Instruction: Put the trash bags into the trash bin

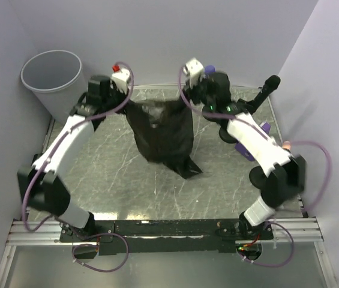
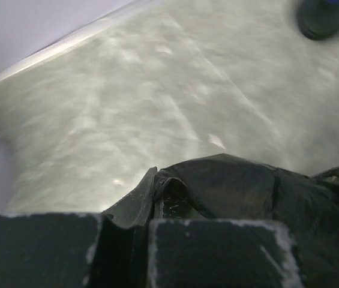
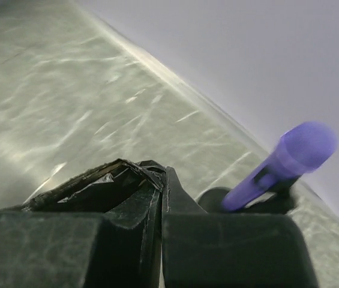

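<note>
Mid tabletop (image 1: 109,174), crumpled black trash bag (image 1: 163,135), left tool (image 1: 126,101) and right tool (image 1: 186,99) pinching its top, grey trash bin (image 1: 52,75) far left.

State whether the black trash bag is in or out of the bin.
Out: the trash bag is held between left gripper and right gripper, apart from the trash bin.

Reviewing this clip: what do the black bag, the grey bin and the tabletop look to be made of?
The trash bag looks like thin black plastic film, slightly glossy; it hangs limp in creased folds. The trash bin looks like rigid light grey plastic, matte, with smooth walls and a thin rim. The table is grey-green with pale veins and soft glare: stone or a stone-look laminate, I cannot tell which.
</note>
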`<state>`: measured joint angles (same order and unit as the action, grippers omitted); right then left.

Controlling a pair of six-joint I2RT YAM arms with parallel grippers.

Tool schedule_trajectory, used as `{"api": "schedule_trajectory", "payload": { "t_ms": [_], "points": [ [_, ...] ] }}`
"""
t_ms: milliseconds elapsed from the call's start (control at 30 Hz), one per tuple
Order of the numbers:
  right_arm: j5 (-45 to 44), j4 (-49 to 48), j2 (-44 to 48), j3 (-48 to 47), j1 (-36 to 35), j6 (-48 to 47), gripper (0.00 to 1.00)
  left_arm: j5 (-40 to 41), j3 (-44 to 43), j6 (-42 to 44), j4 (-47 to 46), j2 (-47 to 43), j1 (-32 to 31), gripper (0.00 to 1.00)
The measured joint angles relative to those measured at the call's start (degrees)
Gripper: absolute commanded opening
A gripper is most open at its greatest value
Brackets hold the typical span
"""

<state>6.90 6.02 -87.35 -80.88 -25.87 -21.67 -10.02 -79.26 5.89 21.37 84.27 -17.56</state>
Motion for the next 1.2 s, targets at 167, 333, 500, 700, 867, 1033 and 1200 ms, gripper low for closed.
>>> {"api": "schedule_trajectory", "payload": {
  "t_ms": [167, 333, 500, 700, 867, 1033, 1200],
  "points": [
    [-4.7, 0.4, -17.1, -23.2, 2.9, -0.8, 0.00, 6.7, -17.2, -0.4, 1.8, 11.2, 4.0, 0.01],
    [-6.9, -8.7, -21.8, -37.1, 3.0, -4.6, 0.04, 10.2, -30.6, 2.1, -7.1, 13.8, 3.9, 0.01],
    [-4.9, -24.3, -21.6, -48.5, 0.9, -8.0, 0.05, 9.8, -32.5, 2.5, -30.6, 8.8, 3.8, 0.01],
    [-1.3, -39.9, -12.7, -42.7, -2.6, -12.7, 0.00, 7.2, -33.6, 8.7, -48.1, 3.5, -2.6, 0.01],
    [-0.1, -50.2, 4.7, 2.0, -3.2, -24.5, 0.00, -5.2, -0.9, 20.1, -50.7, -11.9, -7.9, 0.01],
    [4.5, -34.7, 18.7, 49.8, -4.1, -36.6, 0.00, -14.6, 32.0, 46.0, -24.7, -23.6, -10.6, 0.01],
    [7.7, -13.7, 38.6, 54.6, -7.7, -33.6, 0.00, -16.2, 40.2, 45.9, -12.9, -31.5, -10.8, 0.01]
  ]
}}
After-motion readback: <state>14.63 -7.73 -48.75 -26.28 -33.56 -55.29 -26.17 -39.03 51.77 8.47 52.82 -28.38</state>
